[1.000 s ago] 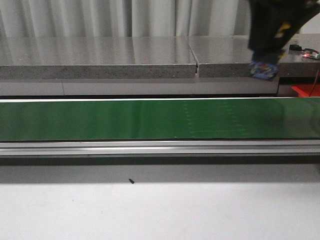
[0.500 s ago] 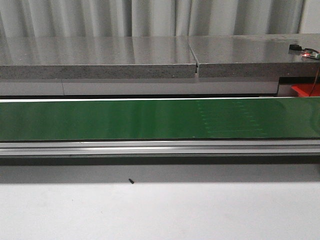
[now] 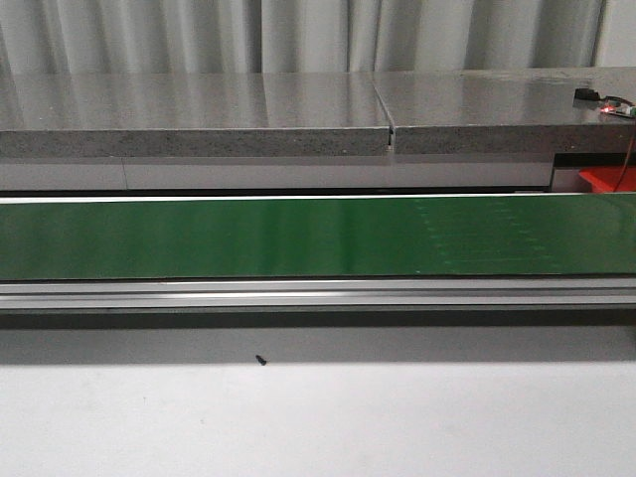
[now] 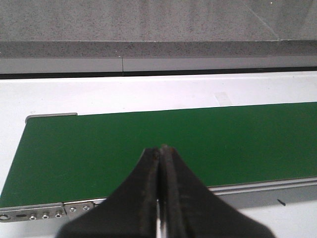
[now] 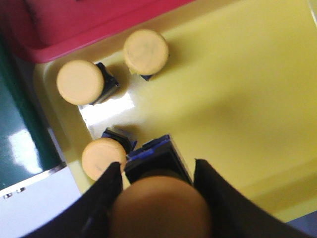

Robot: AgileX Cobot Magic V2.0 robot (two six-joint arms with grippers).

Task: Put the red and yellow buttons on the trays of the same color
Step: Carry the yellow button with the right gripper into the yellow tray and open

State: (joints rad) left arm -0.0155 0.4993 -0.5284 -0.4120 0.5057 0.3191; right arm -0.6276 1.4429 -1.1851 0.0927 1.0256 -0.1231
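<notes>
The left hand (image 4: 159, 198) has two black, wedge-shaped fingers with worn, scuffed inner edges. The right hand (image 5: 156, 198) shows smooth black fingers, seemingly matte plastic though blurred.

Long green conveyor belt (image 3: 298, 237): smooth, satin sheen, faint pale reflections. Silver metal rail (image 3: 318, 294) along belt edge: brushed, bright streaks. Grey speckled stone-look slab (image 3: 199, 114) behind belt: polished top, grainy edge. White desk (image 3: 318, 422): matt, smooth. Pale pleated curtain (image 3: 298, 35): cloth, soft folds. Yellow plastic tray (image 5: 237, 94): glossy, with white glare patch. Red plastic tray (image 5: 84, 25): finely textured, duller. Round yellow buttons (image 5: 79, 82): matt plastic caps. Black right pincer (image 5: 158, 173): matt plastic. Left pincer (image 4: 161, 198): dark, matt, scuffed.
</notes>
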